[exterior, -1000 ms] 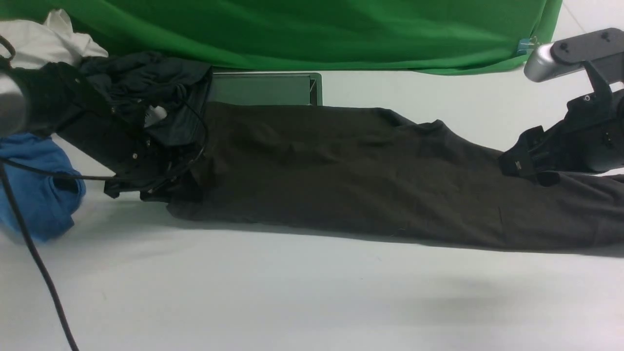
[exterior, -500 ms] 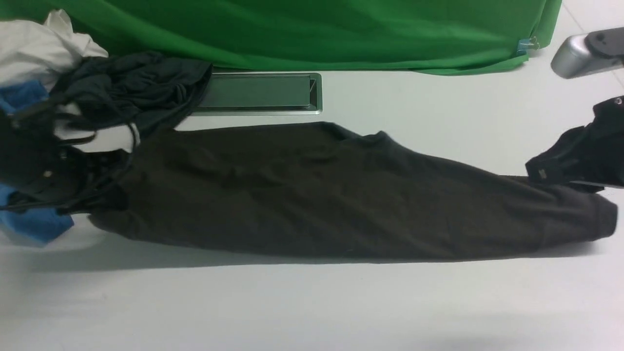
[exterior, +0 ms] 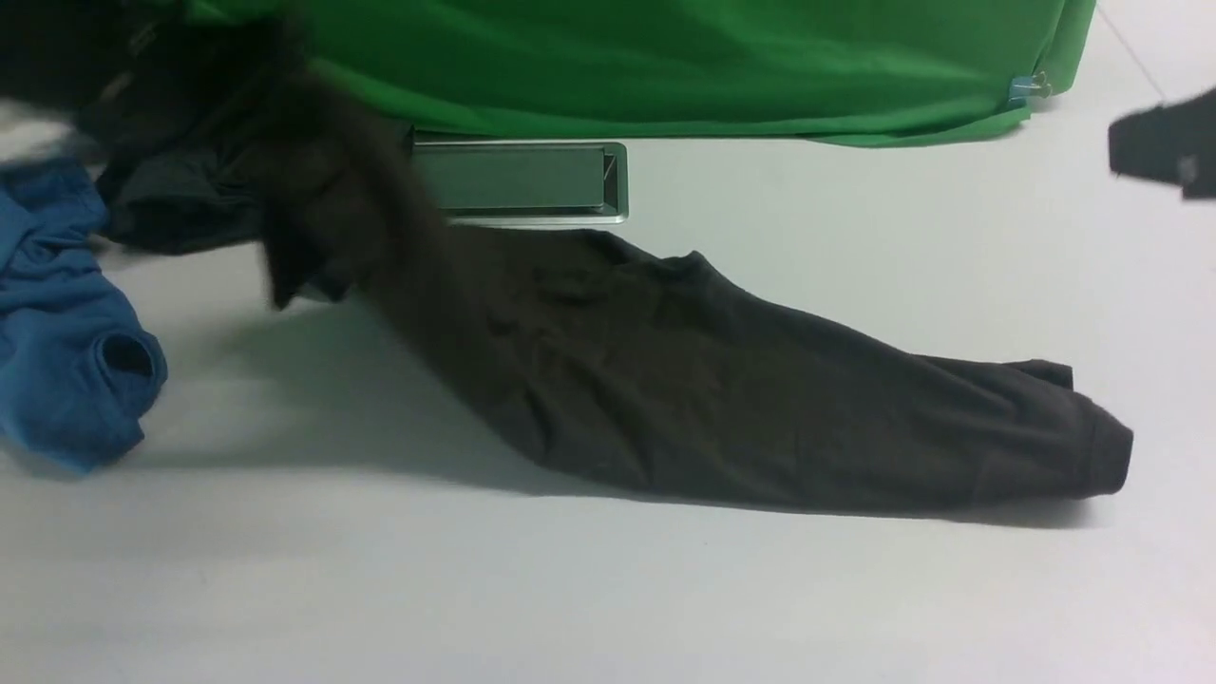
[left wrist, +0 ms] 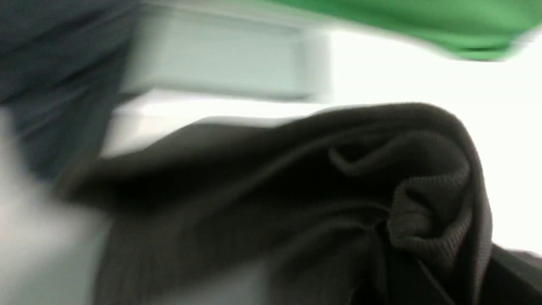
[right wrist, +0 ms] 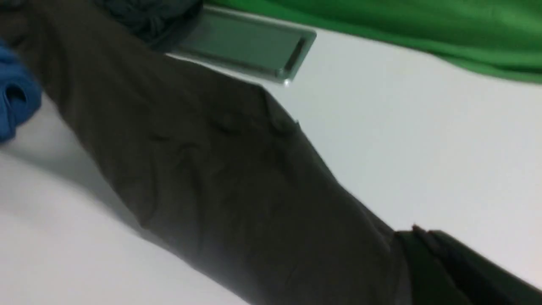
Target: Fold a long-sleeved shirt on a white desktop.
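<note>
The long-sleeved shirt (exterior: 722, 380) is lying stretched across the white desk (exterior: 608, 589) just in front of the silver hatch (exterior: 518, 180), with its cuffed end trailing well to the right of the hatch. The end left of the hatch is hanging up off the desk, where the left pincer (exterior: 180, 66), only a dark blur, is clenching the bunched knit. The right pincer (exterior: 1135, 144) is hovering far right of the hatch, clamped on nothing and clear of the cloth. A blue garment (exterior: 66, 332) is lying well left of the hatch.

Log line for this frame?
left gripper: shut on long-sleeved shirt, one end lifted | right gripper: shut, apart from shirt | other end on white desktop
</note>
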Robot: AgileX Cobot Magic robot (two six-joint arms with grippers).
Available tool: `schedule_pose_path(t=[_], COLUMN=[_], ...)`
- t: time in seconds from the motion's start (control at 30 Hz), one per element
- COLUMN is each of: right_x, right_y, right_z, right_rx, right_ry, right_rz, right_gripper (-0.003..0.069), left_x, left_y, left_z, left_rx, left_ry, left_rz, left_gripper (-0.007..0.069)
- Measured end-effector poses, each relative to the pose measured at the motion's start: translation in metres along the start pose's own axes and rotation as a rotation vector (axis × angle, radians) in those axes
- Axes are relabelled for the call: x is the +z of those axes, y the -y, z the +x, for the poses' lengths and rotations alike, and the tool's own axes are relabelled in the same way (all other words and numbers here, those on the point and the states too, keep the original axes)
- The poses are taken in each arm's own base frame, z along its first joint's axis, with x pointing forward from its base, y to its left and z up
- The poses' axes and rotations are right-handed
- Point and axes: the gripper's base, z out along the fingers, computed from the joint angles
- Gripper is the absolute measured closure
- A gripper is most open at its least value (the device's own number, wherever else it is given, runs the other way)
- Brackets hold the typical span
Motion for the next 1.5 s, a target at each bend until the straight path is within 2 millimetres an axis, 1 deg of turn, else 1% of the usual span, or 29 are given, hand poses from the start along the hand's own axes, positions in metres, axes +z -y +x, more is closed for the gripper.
schedule_pose_path(t=[0.03,0.07,0.1,0.13,0.2,0.23,0.27,0.3,0.33,0.4,0.43,0.47,0.53,0.6,0.67,0.73,0.77,0.8,0.9,1.0,1.07,1.13,1.2,1.23,1.3,1.37,1.4,1.47,1.5], right_x=[-0.001,-0.001,-0.001,-0.001,-0.001,-0.001,-0.001,-0.001,-0.001,-0.003,-0.004,-0.006,-0.008,-0.011,-0.011,-0.011,-0.011,-0.011,-0.014,-0.023,-0.031,-0.044,-0.048,-0.051,-0.05,-0.037,-0.034,0.005,0.022], right_y=[0.0,0.0,0.0,0.0,0.0,0.0,0.0,0.0,0.0,0.001,0.001,0.002,0.002,0.001,0.001,0.001,0.001,0.001,0.001,-0.001,-0.004,-0.007,-0.008,-0.01,-0.01,-0.007,-0.006,0.003,0.007], right_z=[0.0,0.0,0.0,0.0,0.001,0.001,0.002,0.002,0.002,0.003,0.003,0.003,0.004,0.004,0.004,0.003,0.003,0.003,-0.002,-0.014,-0.023,-0.035,-0.038,-0.039,-0.036,-0.026,-0.024,0.0,0.01], right_rx=[-0.001,-0.001,-0.001,-0.001,-0.001,-0.002,-0.003,-0.003,-0.011,-0.025,-0.029,-0.042,-0.055,-0.056,-0.057,-0.056,-0.056,-0.055,-0.043,-0.043,-0.05,-0.066,-0.083,-0.121,-0.174,-0.206,-0.208,-0.197,-0.198], right_ry=[0.002,0.001,-0.002,-0.006,-0.01,-0.015,-0.019,-0.02,-0.022,-0.023,-0.023,-0.027,-0.027,-0.019,-0.017,-0.013,-0.011,-0.006,0.019,0.071,0.11,0.164,0.173,0.168,0.133,0.064,0.05,-0.096,-0.15], right_rz=[0.0,0.0,-0.001,-0.002,-0.003,-0.003,-0.002,-0.003,0.004,0.017,0.02,0.032,0.043,0.043,0.043,0.044,0.045,0.046,0.048,0.05,0.05,0.049,0.047,0.046,0.042,0.033,0.031,0.008,-0.006], right_gripper=[0.0624,0.0623,0.0621,0.062,0.0618,0.0617,0.0614,0.0614,0.0611,0.0606,0.0606,0.0602,0.0598,0.0588,0.0582,0.0573,0.0571,0.0566,0.0559,0.0549,0.0547,0.0535,0.0524,0.051,0.0483,0.0433,0.0428,0.037,0.0357], left_x=[0.01,0.019,0.032,0.046,0.076,0.098,0.112,0.115,0.145,0.176,0.176,0.198,0.217,0.229,0.23,0.228,0.227,0.222,0.208,0.19,0.181,0.171,0.166,0.161,0.156,0.155,0.156,0.168,0.176], left_y=[0.036,0.051,0.089,0.116,0.156,0.184,0.202,0.211,0.236,0.268,0.268,0.282,0.291,0.294,0.295,0.296,0.296,0.296,0.293,0.283,0.273,0.252,0.239,0.221,0.195,0.163,0.157,0.122,0.113], left_z=[-0.007,-0.008,-0.008,-0.004,0.012,0.028,0.04,0.044,0.072,0.113,0.113,0.141,0.166,0.181,0.183,0.178,0.177,0.172,0.157,0.134,0.12,0.096,0.083,0.07,0.056,0.044,0.045,0.053,0.065], left_rx=[0.068,0.094,0.157,0.194,0.241,0.266,0.278,0.287,0.296,0.315,0.315,0.323,0.328,0.333,0.338,0.36,0.367,0.393,0.486,0.567,0.611,0.629,0.623,0.61,0.58,0.52,0.506,0.413,0.372], left_ry=[0.012,0.005,-0.002,-0.023,-0.079,-0.118,-0.144,-0.145,-0.198,-0.244,-0.244,-0.276,-0.297,-0.319,-0.319,-0.301,-0.297,-0.284,-0.266,-0.257,-0.254,-0.262,-0.265,-0.287,-0.344,-0.412,-0.426,-0.5,-0.53], left_rz=[0.079,0.112,0.195,0.253,0.334,0.388,0.421,0.438,0.476,0.514,0.514,0.522,0.525,0.523,0.523,0.52,0.519,0.515,0.493,0.454,0.42,0.365,0.337,0.303,0.263,0.224,0.221,0.239,0.26], left_gripper=[0.0517,0.0517,0.0517,0.0517,0.0517,0.0517,0.0517,0.0517,0.0517,0.0517,0.0517,0.0517,0.051,0.0475,0.0423,0.0314,0.0302,0.0203,0.002,-0.0046,-0.006,-0.0067,-0.0069,-0.0068,-0.0068,-0.0032,-0.0018,0.0146,0.0246])
